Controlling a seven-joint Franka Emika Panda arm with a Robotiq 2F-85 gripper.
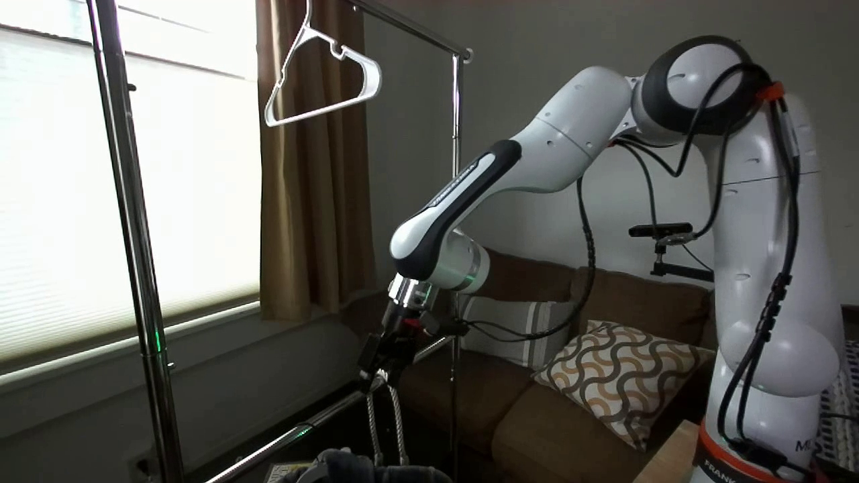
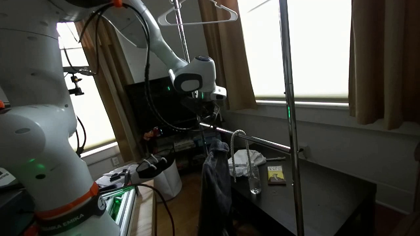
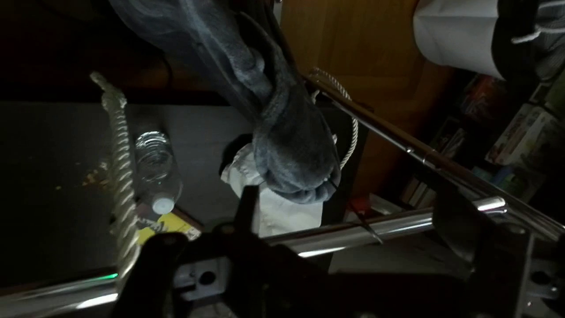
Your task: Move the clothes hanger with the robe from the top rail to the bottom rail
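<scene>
The charcoal robe [image 2: 215, 183] hangs limp below the bottom rail [image 2: 262, 141]. Its upper part also shows in the wrist view [image 3: 295, 145] and at the lower edge of an exterior view [image 1: 362, 469]. The clothes hanger is mostly hidden inside the robe. Its thin dark hook [image 3: 370, 230] lies across the bottom rail [image 3: 309, 245] in the wrist view. My gripper [image 3: 351, 201] is open, with the hook and rail showing between its spread fingers. It is low at the bottom rail in an exterior view [image 1: 377, 379]. The top rail [image 1: 409, 27] is high above.
A bare white hanger [image 1: 322, 111] hangs from the top rail. A white rope loop [image 2: 239, 132] hangs over the bottom rail beside the robe. The rack's chrome pole [image 2: 290, 108] stands near. A dark table [image 2: 315, 196] below holds a bottle [image 2: 254, 180] and a book [image 2: 275, 175].
</scene>
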